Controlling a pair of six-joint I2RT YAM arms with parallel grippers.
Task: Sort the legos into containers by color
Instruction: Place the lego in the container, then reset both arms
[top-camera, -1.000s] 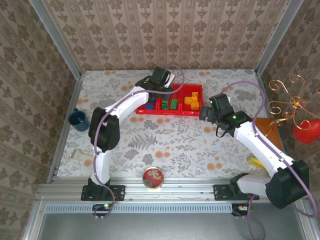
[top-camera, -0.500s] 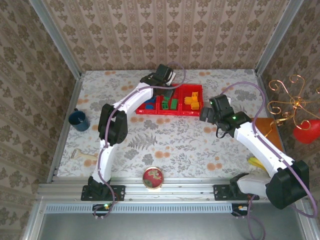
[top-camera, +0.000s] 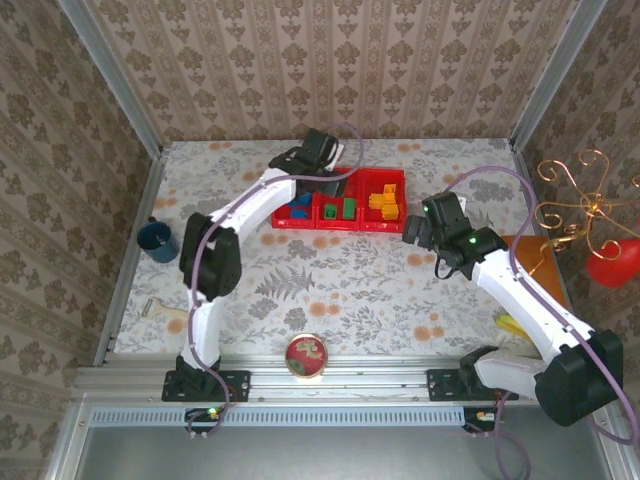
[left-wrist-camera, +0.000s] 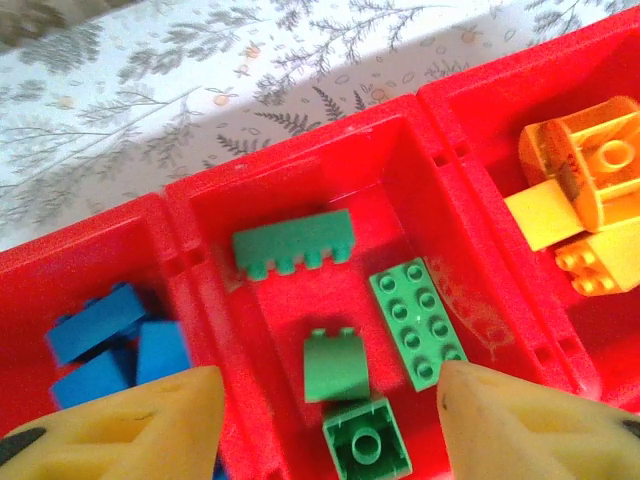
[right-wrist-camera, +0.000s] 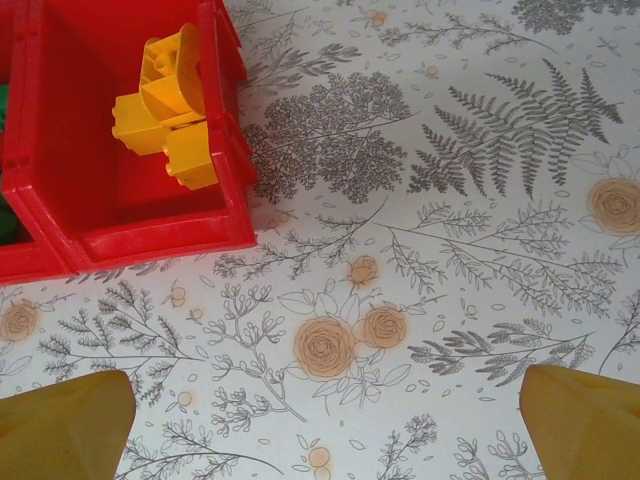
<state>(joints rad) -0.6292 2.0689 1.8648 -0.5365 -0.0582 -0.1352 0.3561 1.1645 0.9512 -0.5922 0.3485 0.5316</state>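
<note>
A counter (top-camera: 330, 270) with a fern-and-flower cloth carries a dark blue cup (top-camera: 157, 238) near its left edge, a small pale object (top-camera: 163, 310) closer to the front, a round red-rimmed dish (top-camera: 306, 356) at the near edge and a yellow banana (top-camera: 509, 323) at the right. Past the right edge stand a copper wire ornament (top-camera: 578, 196) and a red object (top-camera: 612, 264).

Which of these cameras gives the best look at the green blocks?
The left wrist view: four green blocks lie close up in the red tray's middle compartment. The top external view shows them as tiny green specks; the right wrist view catches a green sliver at its left edge.
</note>
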